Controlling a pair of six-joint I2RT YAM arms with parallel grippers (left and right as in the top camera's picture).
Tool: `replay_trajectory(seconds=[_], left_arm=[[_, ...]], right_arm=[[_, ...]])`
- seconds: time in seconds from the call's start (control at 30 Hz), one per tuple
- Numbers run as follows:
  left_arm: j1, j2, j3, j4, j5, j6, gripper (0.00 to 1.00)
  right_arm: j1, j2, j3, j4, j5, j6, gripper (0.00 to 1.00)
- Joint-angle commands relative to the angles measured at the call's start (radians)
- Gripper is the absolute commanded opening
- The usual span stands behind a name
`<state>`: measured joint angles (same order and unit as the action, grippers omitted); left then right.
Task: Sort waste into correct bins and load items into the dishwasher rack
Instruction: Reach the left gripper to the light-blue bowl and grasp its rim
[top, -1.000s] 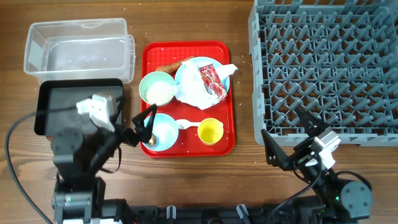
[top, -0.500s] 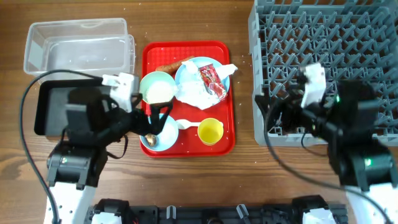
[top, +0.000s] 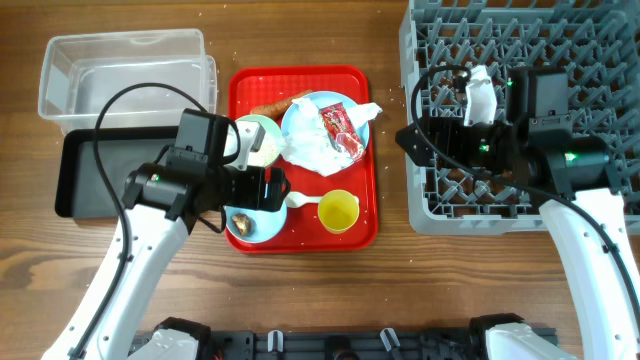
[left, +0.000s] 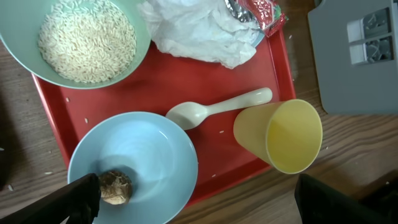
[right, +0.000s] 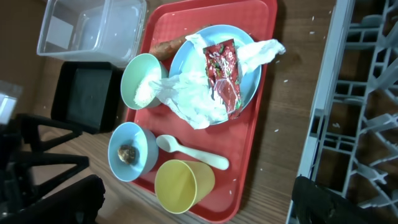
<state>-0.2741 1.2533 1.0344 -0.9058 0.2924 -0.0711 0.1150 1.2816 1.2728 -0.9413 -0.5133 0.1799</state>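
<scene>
Overhead bearings, red serving tray (top: 300, 72) taken as centre of the desk (top: 330, 290).

- Clear tub (top: 120, 85) at 10 o'clock. Black tray (top: 85, 170) at 9 o'clock, just below the tub.
- Dishwasher rack (top: 560, 30) at 3 o'clock, well apart from the tray. No dishes seen in it.
- On the tray, 1 o'clock: pale blue plate (top: 358, 108). It carries the crumpled napkin (top: 308, 150), and the red snack wrapper (top: 338, 130) lies on top of that.
- Carrot (top: 278, 105) at 12 o'clock, against the plate's rim.
- Pale green bowl (left: 140, 46) at 9 o'clock, holding rice (left: 87, 37). A few grains are loose on the tray.
- Pale blue bowl (left: 143, 155) at 7 o'clock, with the brown lump (left: 115, 186) inside.
- Yellow cup (top: 338, 211) at 5 o'clock, mouth up.
- White spoon (left: 214, 109) lies flat between blue bowl and cup, its scoop end just beside the bowl.
- Left gripper (left: 198, 186): spread wide and holding nothing, above the blue bowl.
- Right gripper (right: 198, 183): spread wide and holding nothing, over the rack's 9 o'clock edge and facing the tray.
</scene>
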Motion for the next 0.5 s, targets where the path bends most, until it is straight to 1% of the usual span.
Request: replay_trajectory(seconds=[0.0, 0.1, 0.2, 0.23, 0.27, 0.3, 0.37, 0.47], left_arm=[[-0.006, 0.026, 0.017, 0.011, 0.037, 0.011, 1.0], [-0.006, 0.026, 0.017, 0.032, 0.04, 0.011, 1.0], [-0.006, 0.026, 0.017, 0.042, 0.044, 0.011, 0.99], [-0.006, 0.026, 0.017, 0.042, 0.043, 0.008, 0.96], [-0.006, 0.026, 0.017, 0.042, 0.043, -0.001, 0.88], [-0.006, 0.026, 0.017, 0.044, 0.036, -0.029, 0.86], [-0.006, 0.026, 0.017, 0.053, 0.001, -0.136, 0.85], [-0.008, 0.026, 0.017, 0.055, 0.0, -0.196, 0.82]], right_arm=[[0.005, 0.011, 0.024, 0.005, -0.027, 0.024, 1.0], [0.005, 0.011, 0.024, -0.011, -0.011, 0.0, 1.0], [0.005, 0.011, 0.024, -0.039, 0.055, 0.003, 1.0], [0.005, 0.011, 0.024, -0.044, 0.072, 0.003, 1.0], [0.005, 0.011, 0.024, -0.047, 0.077, 0.003, 1.0], [0.005, 0.011, 0.024, -0.047, 0.08, 0.003, 1.0], [0.005, 0.011, 0.024, -0.046, 0.08, 0.003, 1.0], [0.005, 0.011, 0.024, -0.042, 0.08, 0.003, 1.0]])
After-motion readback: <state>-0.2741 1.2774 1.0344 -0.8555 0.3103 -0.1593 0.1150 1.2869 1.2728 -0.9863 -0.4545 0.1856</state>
